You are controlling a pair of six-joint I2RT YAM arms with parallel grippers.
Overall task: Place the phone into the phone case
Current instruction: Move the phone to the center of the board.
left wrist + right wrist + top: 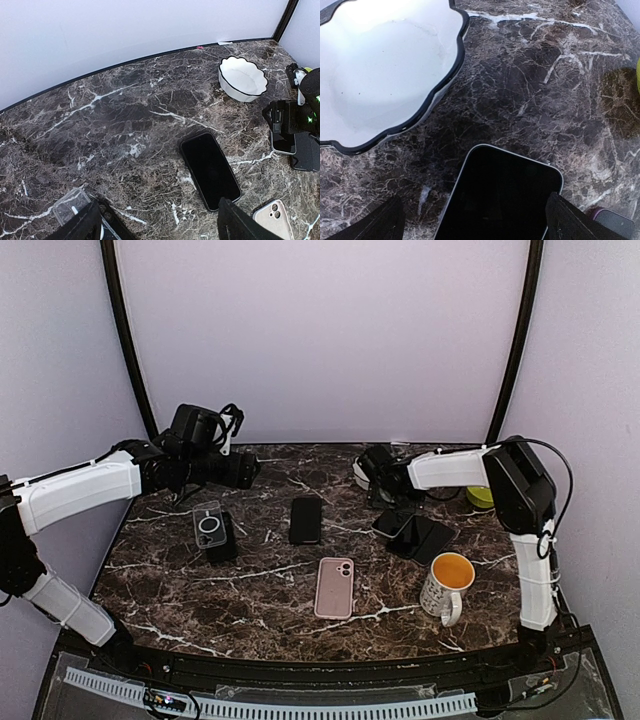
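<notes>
Found the phone (500, 195) lying flat on the surface (520, 75) beside the white bowl (380, 65), beneath the right hand (477, 222), spread and empty, with the left hand (157, 227) likewise released, and judged it stiff, thin and slippery, best pinched across its long edges.

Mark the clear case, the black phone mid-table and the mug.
clear case (207, 525), top view, on its ring.
black phone (306, 520), top view, centre of its face.
mug (437, 596), top view, on its white wall.
</notes>
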